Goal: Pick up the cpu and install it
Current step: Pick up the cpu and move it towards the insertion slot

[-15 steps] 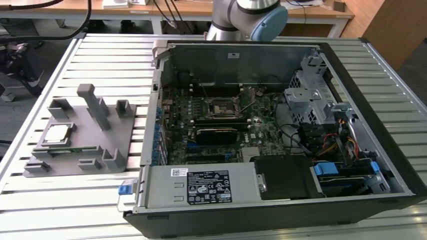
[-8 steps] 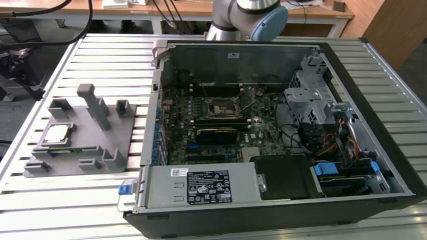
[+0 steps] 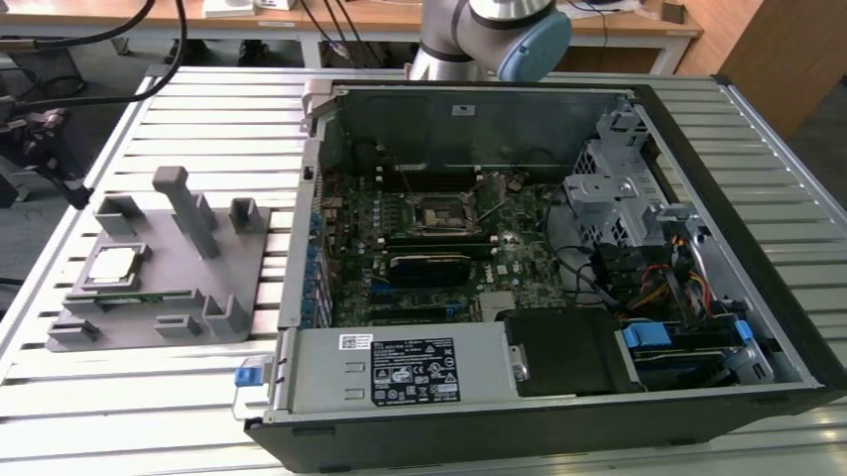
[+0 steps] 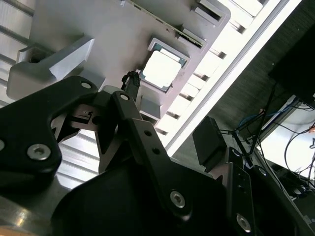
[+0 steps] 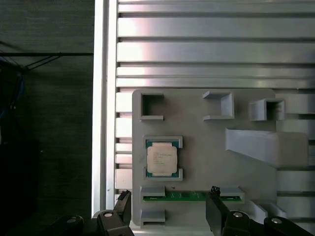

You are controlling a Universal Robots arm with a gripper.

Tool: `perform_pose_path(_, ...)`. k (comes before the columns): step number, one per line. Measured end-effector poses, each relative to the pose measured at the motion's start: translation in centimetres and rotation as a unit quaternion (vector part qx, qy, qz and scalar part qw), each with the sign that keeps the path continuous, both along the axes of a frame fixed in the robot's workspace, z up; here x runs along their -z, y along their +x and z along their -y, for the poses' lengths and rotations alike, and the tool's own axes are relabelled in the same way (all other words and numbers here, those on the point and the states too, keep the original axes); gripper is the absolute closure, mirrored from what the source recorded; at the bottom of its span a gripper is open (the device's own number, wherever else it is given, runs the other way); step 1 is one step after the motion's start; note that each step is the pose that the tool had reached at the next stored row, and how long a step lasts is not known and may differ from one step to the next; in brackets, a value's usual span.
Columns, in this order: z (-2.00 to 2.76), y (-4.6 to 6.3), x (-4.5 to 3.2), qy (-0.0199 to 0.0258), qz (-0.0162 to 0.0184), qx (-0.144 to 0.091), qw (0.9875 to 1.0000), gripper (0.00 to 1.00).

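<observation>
Currently | cpu (image 5: 162,160) lies flat, silver face up, in grey holder (image 3: 159,286) on table (image 3: 198,99), at the exterior view's left of computer case (image 3: 530,428) | square, I see no long axis | claw (image 5: 169,195) spread wide, empty, near holder.

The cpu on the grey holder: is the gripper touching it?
Apart. In the first wrist view the fingertips of the open gripper stand clear of the cpu, with bare grey holder between.
</observation>
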State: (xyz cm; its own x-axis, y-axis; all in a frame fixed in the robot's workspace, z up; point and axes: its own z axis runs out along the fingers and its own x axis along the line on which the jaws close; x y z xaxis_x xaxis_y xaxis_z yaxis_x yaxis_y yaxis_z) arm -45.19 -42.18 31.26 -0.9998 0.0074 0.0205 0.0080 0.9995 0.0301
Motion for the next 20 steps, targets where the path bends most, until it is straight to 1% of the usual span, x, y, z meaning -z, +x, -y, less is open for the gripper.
perform_pose_path(20,0.24,0.0,1.78,0.0000,0.0000,0.000,1.0000,0.30)
